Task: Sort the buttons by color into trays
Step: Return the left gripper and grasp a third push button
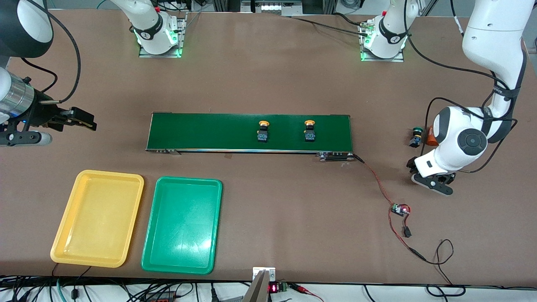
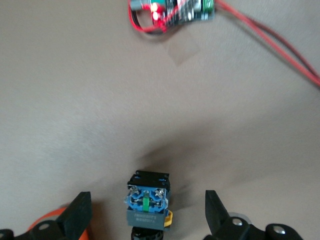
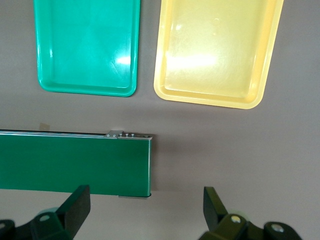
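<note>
Two yellow-capped buttons stand on the belt. A green-capped button lies on the table off the belt's end, toward the left arm's end. My left gripper hangs beside it, open. In the left wrist view its black-and-blue body lies between the spread fingers without touching them. My right gripper hovers open and holds nothing, over bare table off the belt's other end. The yellow tray and the green tray lie side by side, nearer the camera than the belt.
The long dark-green conveyor belt crosses the middle of the table. An orange cylinder sits beside the green-capped button, partly hidden by the left arm. A small circuit board with red wires lies nearer the camera.
</note>
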Motion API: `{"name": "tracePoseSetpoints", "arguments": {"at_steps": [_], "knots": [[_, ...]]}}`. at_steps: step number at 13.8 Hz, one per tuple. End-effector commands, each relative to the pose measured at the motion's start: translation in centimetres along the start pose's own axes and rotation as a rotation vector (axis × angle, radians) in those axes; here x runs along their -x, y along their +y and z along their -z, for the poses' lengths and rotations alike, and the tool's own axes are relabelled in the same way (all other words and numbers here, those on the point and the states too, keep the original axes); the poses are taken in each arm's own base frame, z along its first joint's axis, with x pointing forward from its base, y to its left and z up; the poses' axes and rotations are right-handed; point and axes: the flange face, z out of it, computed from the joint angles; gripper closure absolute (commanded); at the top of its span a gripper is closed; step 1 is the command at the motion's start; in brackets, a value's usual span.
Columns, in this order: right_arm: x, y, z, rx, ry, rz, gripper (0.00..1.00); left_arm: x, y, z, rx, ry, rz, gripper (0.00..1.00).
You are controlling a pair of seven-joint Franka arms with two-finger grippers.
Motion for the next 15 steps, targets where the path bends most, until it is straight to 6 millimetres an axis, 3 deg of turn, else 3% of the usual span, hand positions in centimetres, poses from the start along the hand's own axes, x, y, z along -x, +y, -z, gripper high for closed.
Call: {"name": "tracePoseSetpoints", "arguments": {"at_steps": [1,2,3,4,6,9,10,12,15], "knots": [[-0.4,-0.2,0.1,-0.038,0.005,-0.019,0.00,0.4,0.1,-2.0,0.005,-0.022,-0.012,0.00],[-0.4,-0.2,0.0,-0.038,0.000,-0.020,0.00,0.4,0.1,-2.1,0.007,-0.023,-0.008,0.01],[-0.4,-0.2,-0.1,-0.038,-0.002,-0.020,0.00,0.4,0.1,-2.1,0.010,-0.022,0.001,0.18],[-0.4,-0.2,-0.1,-0.038,0.000,-0.020,0.00,0.4,0.1,-1.8,0.018,-0.014,0.015,0.44],[-0.5,-0.2,-0.1,-0.038,-0.002,-0.020,0.00,0.3,-0.2,-1.3,0.029,-0.005,0.029,0.78],[-0.4,0.1,-0.2,-0.038,-0.006,-0.021,0.00,0.3,0.1,0.2,0.043,-0.033,0.035,0.88],[-0.4,0.2,-0.2,-0.038,-0.006,-0.024,0.00,0.0,0.6,1.5,0.050,-0.047,0.027,0.90],[-0.4,0.2,-0.2,-0.037,-0.009,-0.016,0.00,-1.7,3.5,5.1,0.076,-0.062,-0.009,0.90],[-0.2,-0.3,0.0,-0.035,-0.011,-0.013,0.00,-4.1,7.6,9.5,0.160,-0.096,0.092,0.90]]}}
